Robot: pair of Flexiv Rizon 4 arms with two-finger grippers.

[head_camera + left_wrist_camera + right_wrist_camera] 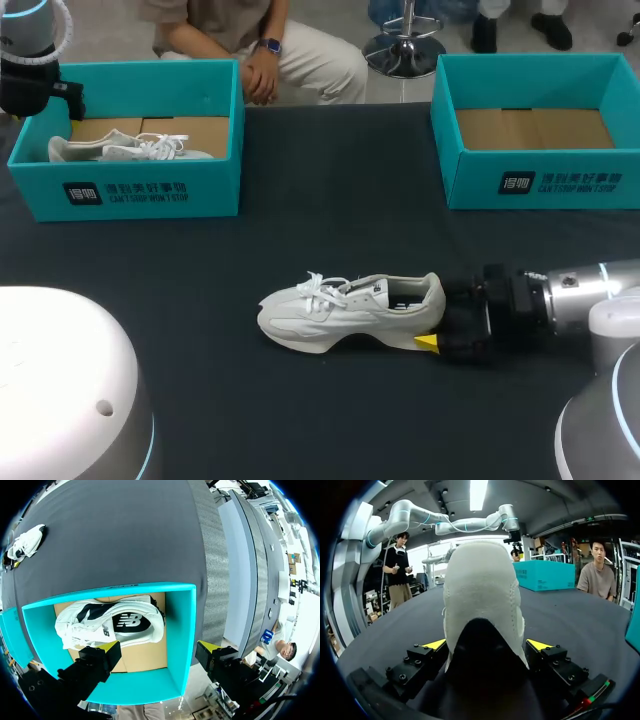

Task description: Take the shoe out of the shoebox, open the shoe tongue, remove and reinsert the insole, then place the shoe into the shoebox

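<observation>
A white sneaker (350, 310) lies on its sole mid-table, toe toward my left side, laces loose. My right gripper (438, 316) is at its heel, open, with the heel (482, 600) between the two yellow-tipped fingers (436, 644). A second white sneaker (130, 148) lies in the left teal shoebox (130, 190). My left gripper (157, 650) hangs open above that box (180, 630), over the boxed sneaker (110, 622), holding nothing. The table sneaker (27, 542) also shows far off in the left wrist view.
Another teal shoebox (540, 185) stands at the back right with only its cardboard floor showing. Dark tabletop (330, 200) stretches between the two boxes and in front of the sneaker.
</observation>
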